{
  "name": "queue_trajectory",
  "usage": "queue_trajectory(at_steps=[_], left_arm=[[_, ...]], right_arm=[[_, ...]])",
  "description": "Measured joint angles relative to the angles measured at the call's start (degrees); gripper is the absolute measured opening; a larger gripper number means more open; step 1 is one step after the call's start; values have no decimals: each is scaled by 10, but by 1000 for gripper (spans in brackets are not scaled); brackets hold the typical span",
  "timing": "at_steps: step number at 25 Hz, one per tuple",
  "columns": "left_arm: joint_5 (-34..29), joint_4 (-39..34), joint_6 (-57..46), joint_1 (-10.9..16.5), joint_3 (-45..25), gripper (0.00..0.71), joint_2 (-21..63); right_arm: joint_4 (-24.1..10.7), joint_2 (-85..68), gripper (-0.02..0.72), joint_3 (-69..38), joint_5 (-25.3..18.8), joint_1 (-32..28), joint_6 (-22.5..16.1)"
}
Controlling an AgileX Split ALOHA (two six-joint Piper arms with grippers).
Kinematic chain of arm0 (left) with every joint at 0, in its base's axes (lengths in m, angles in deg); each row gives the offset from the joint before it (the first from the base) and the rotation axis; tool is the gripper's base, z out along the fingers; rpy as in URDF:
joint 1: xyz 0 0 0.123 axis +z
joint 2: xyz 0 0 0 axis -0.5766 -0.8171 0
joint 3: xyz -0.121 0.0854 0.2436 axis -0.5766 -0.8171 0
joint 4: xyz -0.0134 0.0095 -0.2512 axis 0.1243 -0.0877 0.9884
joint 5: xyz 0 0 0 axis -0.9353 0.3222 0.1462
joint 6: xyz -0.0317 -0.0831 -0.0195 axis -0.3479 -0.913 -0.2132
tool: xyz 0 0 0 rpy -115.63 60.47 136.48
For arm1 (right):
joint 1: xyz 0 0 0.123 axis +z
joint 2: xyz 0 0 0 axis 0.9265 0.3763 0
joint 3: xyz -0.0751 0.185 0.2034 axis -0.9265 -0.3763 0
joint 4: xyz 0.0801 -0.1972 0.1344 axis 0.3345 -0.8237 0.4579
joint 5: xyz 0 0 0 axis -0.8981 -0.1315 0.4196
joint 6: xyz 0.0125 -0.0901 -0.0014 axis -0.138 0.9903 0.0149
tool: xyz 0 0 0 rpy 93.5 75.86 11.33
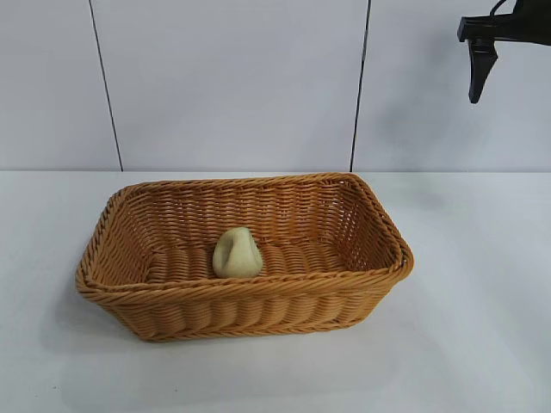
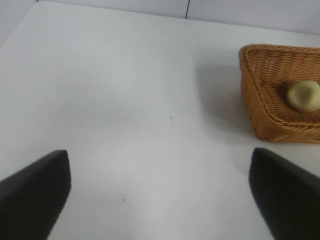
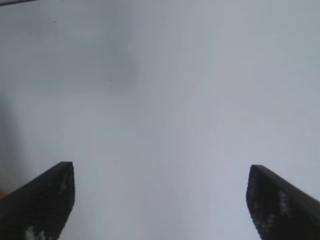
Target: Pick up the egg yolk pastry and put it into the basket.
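Egg yolk pastry (image 1: 237, 254) lies inside basket (image 1: 258, 310), on woven floor near front wall, slightly left of centre, touching no gripper. Basket sits on white surface (image 1: 482, 344). Your left gripper (image 2: 160, 192) hangs over bare surface well apart from basket, fingers (image 2: 35, 192) spread wide, holding nothing. Your right gripper (image 3: 160, 200) raised high at upper right in exterior view, over bare surface; fingers (image 3: 282, 205) spread wide too, empty.
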Motion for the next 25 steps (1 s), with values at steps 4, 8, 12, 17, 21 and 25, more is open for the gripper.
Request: queue_trajectory(at_steps=[4, 8, 12, 17, 21, 25], left_arm=[[0, 0, 0, 0, 0, 695, 0], [0, 0, 0, 0, 0, 695, 0], [0, 0, 0, 0, 0, 695, 0], [0, 0, 0, 0, 0, 695, 0], [0, 0, 0, 0, 0, 695, 0], [0, 0, 0, 0, 0, 695, 0]], right_arm=[[8, -63, 662, -101, 0, 0, 20], [9, -143, 662, -207, 0, 0, 26], [11, -238, 662, -312, 0, 0, 31], [12, -362, 662, -430, -1, 0, 37], [13, -463, 662, -515, -2, 0, 43], [16, -567, 662, -597, 26, 0, 54]])
